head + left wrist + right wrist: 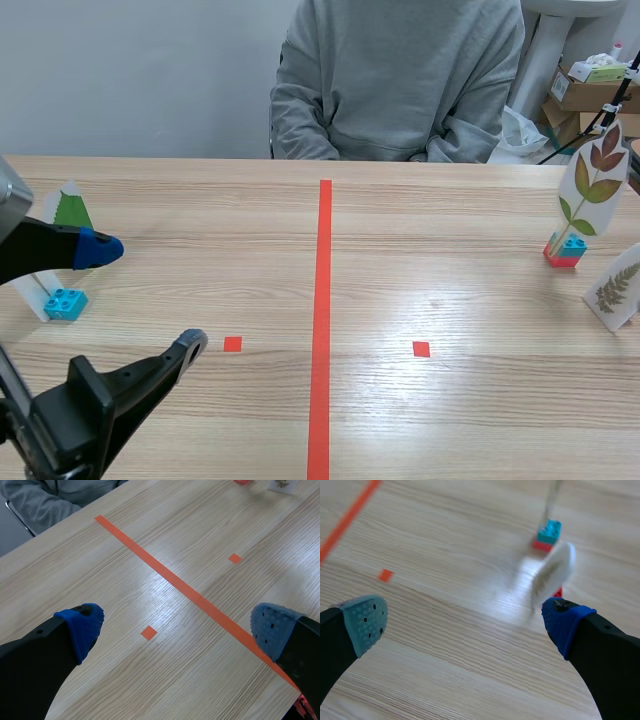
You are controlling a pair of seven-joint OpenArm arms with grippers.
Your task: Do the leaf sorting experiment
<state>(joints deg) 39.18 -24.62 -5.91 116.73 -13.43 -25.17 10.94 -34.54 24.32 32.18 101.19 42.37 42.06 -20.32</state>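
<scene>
Four leaf cards stand on the counter [450, 230]. A red-and-green leaf card [592, 180] on a red-and-blue brick [565, 250] and a fern card [612, 290] are at 3 o'clock from the centre tape line [322, 300]. A green leaf card [72, 208] and another card by a cyan brick [65, 302] are at 9 o'clock. They look light, thin, glossy and tippy, so pinching a card's faces low, near its brick, seems safest. The left jaws are spread beside the green card. The right jaws are spread, with the fern card just ahead.
</scene>
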